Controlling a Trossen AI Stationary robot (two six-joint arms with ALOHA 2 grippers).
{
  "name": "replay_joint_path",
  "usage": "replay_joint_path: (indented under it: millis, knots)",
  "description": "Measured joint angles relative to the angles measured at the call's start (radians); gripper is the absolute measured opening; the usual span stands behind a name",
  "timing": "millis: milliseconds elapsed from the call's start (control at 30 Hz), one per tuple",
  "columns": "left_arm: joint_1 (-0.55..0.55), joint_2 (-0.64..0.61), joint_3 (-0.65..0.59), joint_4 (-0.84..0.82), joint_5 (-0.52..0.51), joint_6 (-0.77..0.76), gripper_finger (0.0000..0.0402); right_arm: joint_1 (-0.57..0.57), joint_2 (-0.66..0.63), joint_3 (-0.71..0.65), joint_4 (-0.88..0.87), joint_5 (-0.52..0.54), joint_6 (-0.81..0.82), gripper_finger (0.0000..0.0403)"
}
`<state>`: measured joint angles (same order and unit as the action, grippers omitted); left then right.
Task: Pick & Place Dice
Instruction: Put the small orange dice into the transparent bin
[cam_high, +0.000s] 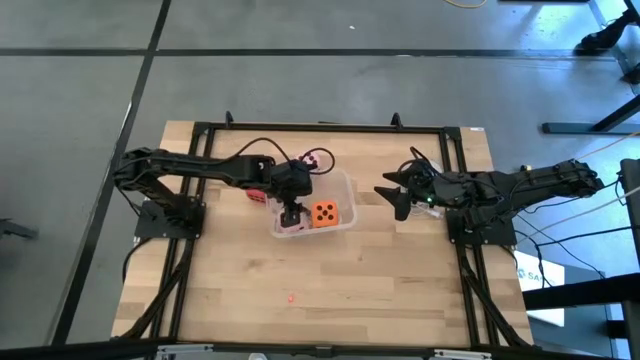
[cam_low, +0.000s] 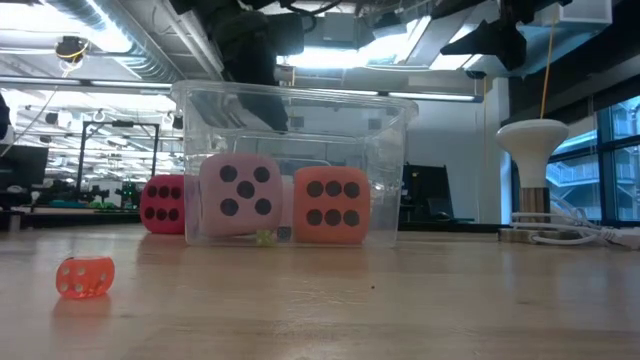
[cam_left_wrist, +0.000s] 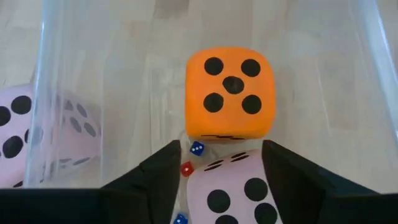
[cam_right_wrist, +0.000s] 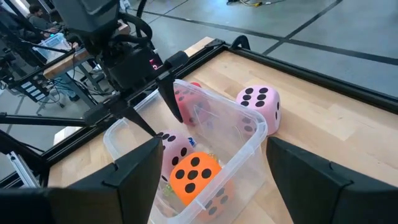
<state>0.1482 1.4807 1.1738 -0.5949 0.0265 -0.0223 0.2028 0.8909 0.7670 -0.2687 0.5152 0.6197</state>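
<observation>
The clear plastic tub (cam_high: 338, 190) holds the orange die (cam_left_wrist: 228, 93) and one pale pink die (cam_left_wrist: 233, 186), both resting on its floor. My left gripper (cam_left_wrist: 219, 148) is open inside the tub, pointing down. Its fingers stand on either side of that pink die and, in the low view, above it (cam_low: 240, 195). The second pink die (cam_right_wrist: 261, 102) sits on the table against the tub's far side. On the table to the tub's left sits the red die (cam_low: 163, 204). My right gripper (cam_high: 393, 195) hovers open to the right of the tub.
Tiny blue and red dice (cam_left_wrist: 193, 158) lie on the tub floor by the pink die. A small translucent red die (cam_low: 85, 277) sits on the bare wood nearer the table's near edge. A black frame (cam_high: 320, 127) borders the table.
</observation>
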Motion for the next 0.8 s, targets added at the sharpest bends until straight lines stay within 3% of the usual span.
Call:
replay_joint_path:
  millis: [233, 400, 633, 800]
  knots:
    - [-0.010, -0.005, 0.034, -0.018, -0.005, -0.069, 0.0239, 0.000, 0.000, 0.000, 0.000, -0.011, 0.000, 0.0285]
    - [-0.043, -0.038, 0.122, -0.007, 0.090, -0.005, 0.0232, 0.000, 0.000, 0.000, 0.000, -0.011, 0.000, 0.0285]
    - [-0.210, -0.059, 0.201, -0.052, 0.113, 0.211, 0.0228, 0.000, -0.001, 0.000, 0.000, -0.011, 0.000, 0.0285]
    - [-0.329, -0.048, 0.201, -0.135, 0.058, 0.266, 0.0228, 0.000, -0.001, 0.000, 0.000, -0.011, 0.000, 0.0285]
